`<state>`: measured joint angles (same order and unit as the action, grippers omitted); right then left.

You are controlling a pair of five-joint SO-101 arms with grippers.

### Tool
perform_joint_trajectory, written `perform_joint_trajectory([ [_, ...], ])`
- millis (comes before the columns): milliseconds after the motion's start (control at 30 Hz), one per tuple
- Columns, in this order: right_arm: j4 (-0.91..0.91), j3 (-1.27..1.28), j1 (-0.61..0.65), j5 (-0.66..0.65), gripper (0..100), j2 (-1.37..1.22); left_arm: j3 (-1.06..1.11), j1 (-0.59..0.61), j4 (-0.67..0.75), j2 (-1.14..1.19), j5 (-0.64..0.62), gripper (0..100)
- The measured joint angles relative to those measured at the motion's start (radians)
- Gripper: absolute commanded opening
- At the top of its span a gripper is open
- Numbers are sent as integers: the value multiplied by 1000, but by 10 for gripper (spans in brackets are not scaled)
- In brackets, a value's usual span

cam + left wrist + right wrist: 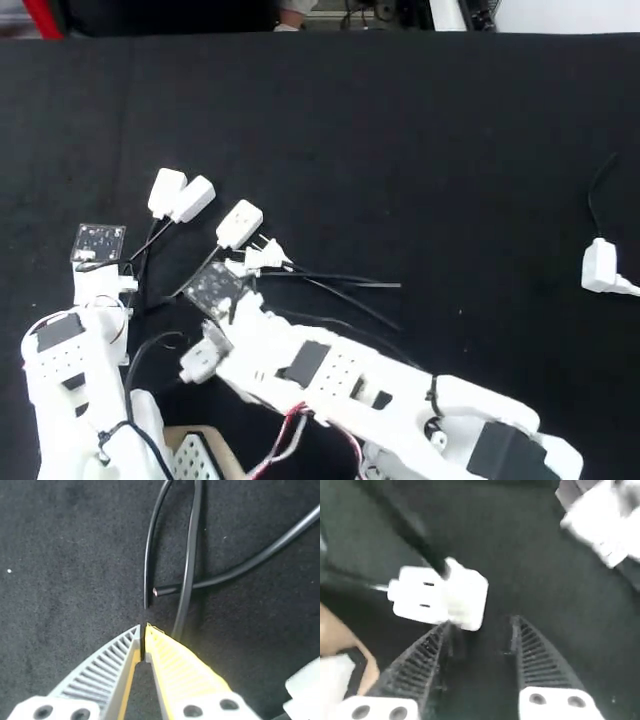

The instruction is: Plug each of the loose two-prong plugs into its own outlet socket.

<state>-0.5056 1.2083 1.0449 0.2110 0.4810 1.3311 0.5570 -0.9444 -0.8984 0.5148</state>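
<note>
On the black worktop [400, 120] a loose two-prong plug [266, 255] lies with its black cable trailing right. Just beyond it sits one white socket [239, 223], and two more [165, 190] [194, 199] lie farther left of it. Another white plug [600, 265] rests well apart to its right. The right gripper [480, 622] is partly open and holds nothing; a white block [440, 597] with two dark marks touches one fingertip. The left gripper [144, 629] is closed tip to tip on nothing, with black cables [190, 555] just ahead
</note>
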Motion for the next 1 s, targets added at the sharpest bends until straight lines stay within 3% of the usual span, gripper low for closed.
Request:
perform_joint_trajectory([
  [533,-17,2,6,-2,205,0,0,-2,0,0,2,33],
  [833,-373,-157,6,-3,205,0,0,15,11,0,2,33],
  [1000,-448,-224,6,-3,204,11,0,28,-2,0,-2,33],
])
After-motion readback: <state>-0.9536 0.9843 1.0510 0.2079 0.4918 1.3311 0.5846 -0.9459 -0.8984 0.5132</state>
